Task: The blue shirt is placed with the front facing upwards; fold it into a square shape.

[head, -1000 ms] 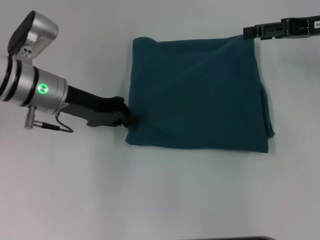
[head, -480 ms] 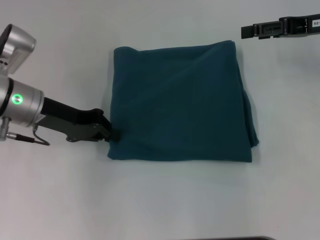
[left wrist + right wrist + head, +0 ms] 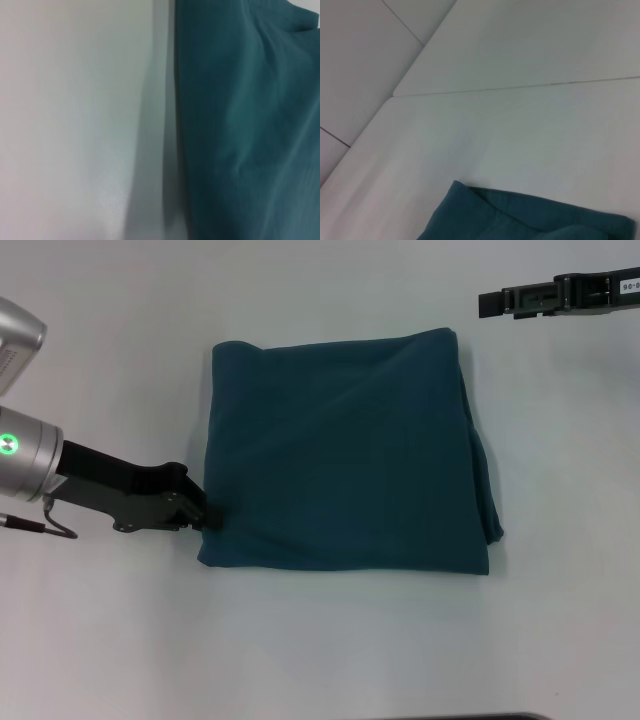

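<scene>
Blue shirt (image 3: pixel 345 455): folded into a rough square, lying flat near the middle of the counter (image 3: pixel 320 650). On my head feed I see only plain teal cloth on top, no print.

Left arm: comes in from the left edge of my head feed, low over the counter, its silver housing showing a green light.

Left pincer (image 3: pixel 205 517): at the shirt's left edge, close to the near left corner. Its black tip touches the cloth there. I read it as narrow and nipping the edge of the shirt, since the tip sits right on the hem with no gap showing.

Left wrist feed: the blue shirt (image 3: pixel 245 120) fills one half and the pale counter (image 3: pixel 75 120) the other, with a shadow running along the cloth's edge. I see no fingers of the pincer in this feed.

Shirt surface: soft creases run slantwise from the far right corner toward the near left corner. The near edge is fairly straight.

Shirt right side: layered edges stick out a little at the near right corner, so the stack is not quite flush there.

Right pincer (image 3: pixel 483 304): at the far right of my head feed, beyond the shirt's far right corner and clear of the cloth. I cannot tell how its jaws stand.

Right wrist feed: one corner of the blue shirt (image 3: pixel 520 220) on the pale counter (image 3: pixel 520 130), with a seam line across the surface farther off.
</scene>
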Motion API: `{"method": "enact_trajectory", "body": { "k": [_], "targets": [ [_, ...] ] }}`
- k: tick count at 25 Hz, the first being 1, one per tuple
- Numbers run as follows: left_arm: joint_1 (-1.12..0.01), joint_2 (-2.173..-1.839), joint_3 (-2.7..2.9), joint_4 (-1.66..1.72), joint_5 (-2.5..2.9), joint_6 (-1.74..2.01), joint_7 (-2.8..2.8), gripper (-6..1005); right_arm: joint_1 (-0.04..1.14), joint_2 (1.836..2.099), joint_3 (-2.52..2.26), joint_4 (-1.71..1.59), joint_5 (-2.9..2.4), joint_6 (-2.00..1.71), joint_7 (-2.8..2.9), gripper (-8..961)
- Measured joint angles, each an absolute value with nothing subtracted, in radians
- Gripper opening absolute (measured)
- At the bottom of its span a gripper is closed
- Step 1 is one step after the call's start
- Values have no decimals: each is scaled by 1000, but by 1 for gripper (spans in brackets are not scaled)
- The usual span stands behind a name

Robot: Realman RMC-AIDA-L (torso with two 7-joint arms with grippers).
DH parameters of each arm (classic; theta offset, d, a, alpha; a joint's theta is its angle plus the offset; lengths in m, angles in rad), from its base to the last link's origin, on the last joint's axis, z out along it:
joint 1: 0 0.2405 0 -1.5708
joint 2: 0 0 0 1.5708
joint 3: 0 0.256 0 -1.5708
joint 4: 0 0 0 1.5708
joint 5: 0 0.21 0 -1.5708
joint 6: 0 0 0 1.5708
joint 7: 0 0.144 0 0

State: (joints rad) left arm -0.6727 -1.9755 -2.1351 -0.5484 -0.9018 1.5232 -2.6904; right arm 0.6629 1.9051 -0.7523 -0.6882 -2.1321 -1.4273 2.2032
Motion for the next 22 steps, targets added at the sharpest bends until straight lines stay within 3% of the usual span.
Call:
{"method": "enact_trajectory", "body": {
  "k": [9, 18, 22],
  "targets": [
    [-683, -1973, -2135, -554, -902, 1533, -2692, 48, 667, 1908, -752, -687, -2132, -1432, 2208, 899],
    [-680, -1941, -2176, -611, -876, 1539, -2695, 344, 669, 1911, -752, -687, -2132, -1430, 2213, 899],
    [-663, -1960, -2272, -745, -901, 1549, -2633, 533, 668, 1913, -751, -686, -2132, -1426, 2214, 899]
  ]
}}
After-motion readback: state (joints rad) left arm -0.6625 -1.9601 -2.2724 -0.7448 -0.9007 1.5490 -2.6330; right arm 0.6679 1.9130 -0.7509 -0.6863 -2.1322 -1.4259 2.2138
